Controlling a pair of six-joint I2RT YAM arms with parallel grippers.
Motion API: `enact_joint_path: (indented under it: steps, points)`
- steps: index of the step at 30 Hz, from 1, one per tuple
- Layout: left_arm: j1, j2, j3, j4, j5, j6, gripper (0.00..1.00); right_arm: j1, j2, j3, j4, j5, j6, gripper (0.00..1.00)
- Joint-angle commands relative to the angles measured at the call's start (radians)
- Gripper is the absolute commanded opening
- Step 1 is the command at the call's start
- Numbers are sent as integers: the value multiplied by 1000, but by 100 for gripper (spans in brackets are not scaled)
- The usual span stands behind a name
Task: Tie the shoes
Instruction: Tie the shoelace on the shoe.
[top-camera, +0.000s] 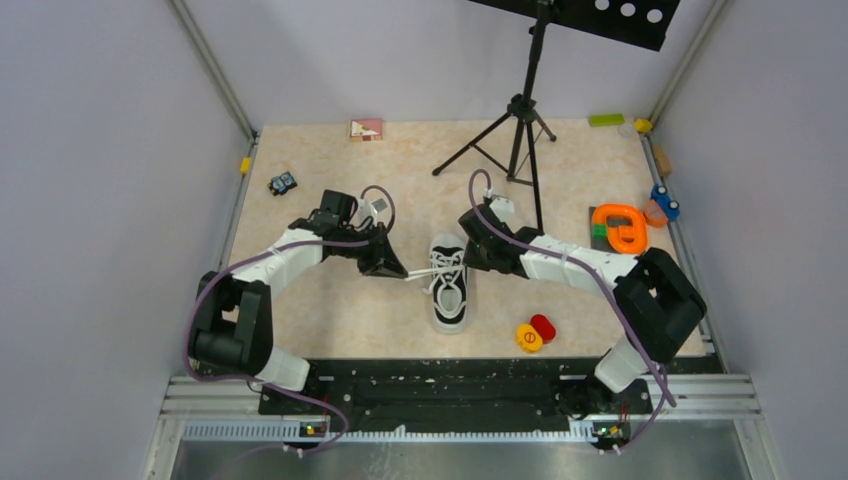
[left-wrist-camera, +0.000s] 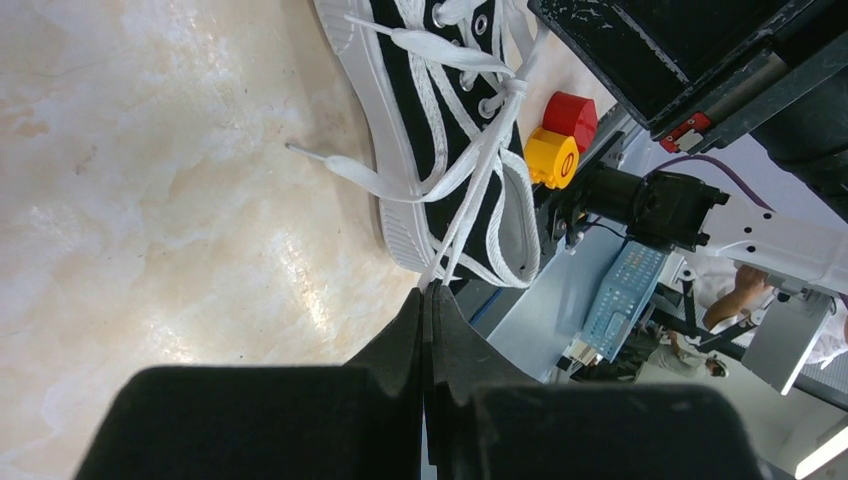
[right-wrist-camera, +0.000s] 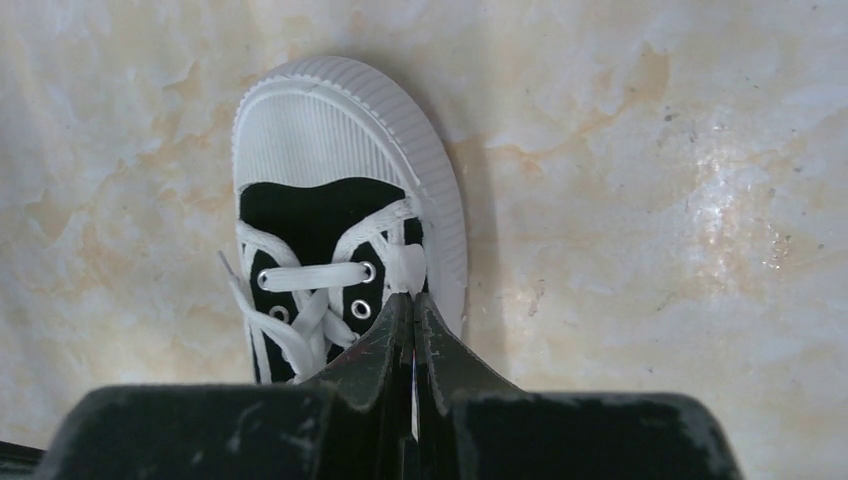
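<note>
Table (top-camera: 330, 310), pale marbled top, walled on three sides.

Sneaker (top-camera: 450, 285): found near the middle of the table, between the two arms, set upright on its sole. The toe is pointed away from the arm bases. Black upper, white toe cap and white sole rim are noted.

Laces (left-wrist-camera: 470, 170): white, threaded through the eyelets, not tied into a bow. One loose end is seen lying flat on the table beside the sole in the left wrist view.

Left gripper (top-camera: 400, 272): placed just off the sneaker's left side. Its jaws are clenched on lace strands that are drawn taut from the eyelets to the fingertips (left-wrist-camera: 422, 300).

Right gripper (top-camera: 470, 252): placed at the sneaker's right side, near the toe end. In the right wrist view its jaws are clenched, with a bit of white lace pinched at the tips beside the front right eyelet, just behind the toe cap.

Other items recorded:
- Tripod (top-camera: 520, 130) stood at the far side of the table.
- Orange ring toy (top-camera: 620, 228) to the right, well apart from the sneaker.
- Red disc (top-camera: 543, 326) and yellow disc (top-camera: 528, 338), touching each other, near the right arm.
- Small toy car (top-camera: 283, 183) at the far left.
</note>
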Motion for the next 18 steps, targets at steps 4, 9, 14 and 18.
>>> enact_joint_path:
  steps: [4, 9, 14, 18]
  points:
    - [17, 22, -46, 56, -32, -12, 0, 0, -32, -29, -55, 148, -8, 0]
    - [21, 35, -71, 59, -43, -8, 0, -1, -44, -54, -54, 164, -4, 0]
    - [18, 23, -44, 28, -37, 6, 0, -1, -49, -40, -46, 156, -9, 0]
    - [18, -15, -25, -21, -62, 36, 0, -1, -67, -38, -46, 171, -13, 0]
